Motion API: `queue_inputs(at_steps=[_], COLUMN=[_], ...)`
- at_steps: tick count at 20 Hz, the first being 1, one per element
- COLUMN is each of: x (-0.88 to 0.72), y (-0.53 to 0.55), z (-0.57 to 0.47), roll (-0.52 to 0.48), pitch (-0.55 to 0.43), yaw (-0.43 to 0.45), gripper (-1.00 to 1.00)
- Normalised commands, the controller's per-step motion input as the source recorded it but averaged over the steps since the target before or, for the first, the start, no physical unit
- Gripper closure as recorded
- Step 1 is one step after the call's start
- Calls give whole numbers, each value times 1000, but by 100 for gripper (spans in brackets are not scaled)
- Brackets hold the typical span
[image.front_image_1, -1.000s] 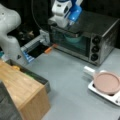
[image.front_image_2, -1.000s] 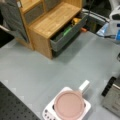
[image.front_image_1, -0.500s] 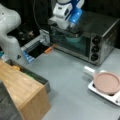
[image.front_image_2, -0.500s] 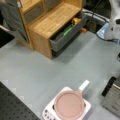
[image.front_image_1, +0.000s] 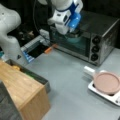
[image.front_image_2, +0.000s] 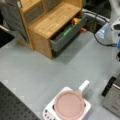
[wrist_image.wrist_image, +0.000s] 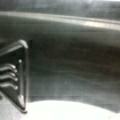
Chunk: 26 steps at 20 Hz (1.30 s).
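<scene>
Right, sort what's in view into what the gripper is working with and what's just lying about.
In hand:
- gripper, at the toaster oven's front
- toaster oven
- teal bowl inside the oven, by the gripper

Lying about:
- pink pan on a white hotplate
- wooden cabinet with its drawer open
- grey table

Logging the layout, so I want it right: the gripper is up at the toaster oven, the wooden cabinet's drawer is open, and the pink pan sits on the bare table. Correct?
One thing is wrong: the pink pan does not sit on the bare table; it rests on a white hotplate, as both front views show. The gripper is at the toaster oven, and the wooden cabinet's drawer is open.
</scene>
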Motion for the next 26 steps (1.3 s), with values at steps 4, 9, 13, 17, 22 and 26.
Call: queue_inputs(at_steps=[4, 9, 13, 17, 22, 26], x=[-430, -420, -348, -315, -268, -122], y=[-195, -411, -444, -421, -416, -381], z=[-374, -475, -516, -545, -624, -539], roll=[264, 356, 345, 253, 199, 86], pitch=[-265, -256, -206, -172, -168, -203], yaw=[-33, -20, -68, -69, -63, -60], gripper=[-100, -100, -100, -100, -100, -100])
